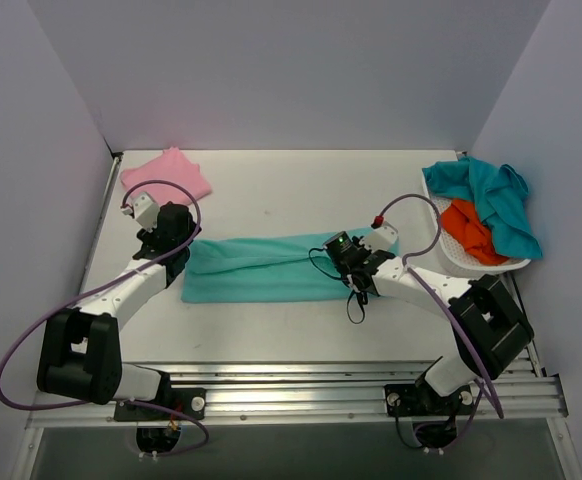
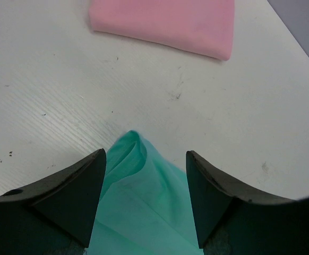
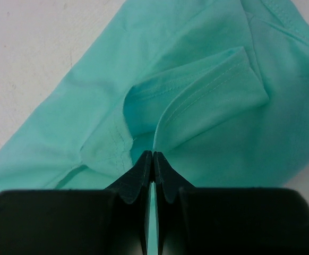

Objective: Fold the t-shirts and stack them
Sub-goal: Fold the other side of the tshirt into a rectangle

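The light sea-green t-shirt [image 1: 271, 268] lies in a long folded band across the middle of the table. My left gripper [image 1: 176, 243] is open over its left end; the cloth [image 2: 138, 202] lies between the two fingers. My right gripper [image 1: 343, 250] is shut on a fold of the sea-green t-shirt [image 3: 197, 106] at its right part, near a sleeve hem. A folded pink t-shirt [image 1: 167, 176] lies at the far left and also shows in the left wrist view [image 2: 168, 24]. A darker teal t-shirt [image 1: 491, 195] and an orange one [image 1: 468, 228] lie in a basket.
A white basket [image 1: 471, 262] stands at the right edge of the table. Grey walls close in the table at the back and both sides. The metal rail [image 1: 291, 385] runs along the near edge.
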You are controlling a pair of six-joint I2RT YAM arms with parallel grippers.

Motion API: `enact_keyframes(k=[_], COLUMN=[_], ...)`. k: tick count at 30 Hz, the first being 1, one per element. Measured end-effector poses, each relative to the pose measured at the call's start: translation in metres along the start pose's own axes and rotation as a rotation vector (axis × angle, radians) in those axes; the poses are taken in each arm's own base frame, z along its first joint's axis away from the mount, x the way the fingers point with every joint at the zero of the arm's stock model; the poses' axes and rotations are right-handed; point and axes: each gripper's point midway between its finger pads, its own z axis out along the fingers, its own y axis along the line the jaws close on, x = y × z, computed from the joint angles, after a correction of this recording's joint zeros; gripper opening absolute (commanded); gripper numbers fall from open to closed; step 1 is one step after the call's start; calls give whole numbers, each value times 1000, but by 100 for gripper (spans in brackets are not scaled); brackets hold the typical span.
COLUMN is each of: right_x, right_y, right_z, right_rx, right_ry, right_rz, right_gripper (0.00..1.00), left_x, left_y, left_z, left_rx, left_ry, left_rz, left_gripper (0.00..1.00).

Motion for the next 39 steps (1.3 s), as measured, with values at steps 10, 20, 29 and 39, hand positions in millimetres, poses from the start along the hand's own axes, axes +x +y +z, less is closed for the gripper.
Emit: enact_keyframes(k=[10,20,29,39], right_x=[40,72,66,15], right_y=[3,-18,-13,28], right_z=[-19,-8,-22,-69], right_rx=[-37,21,-14,-126], right_ry=[48,83,62,-23], right_rz=[-26,-79,-80,-30], right_gripper=[0,25,64,64], left_x=[-1,0,-2,-1], left_y=[-1,0,-1,-1], left_z=[0,0,1,3], left_rx=[3,2,7,9], left_ry=[-2,-2,-8,-5], left_rz=[-2,-2,-10,-8], left_gripper=[70,70,70,70])
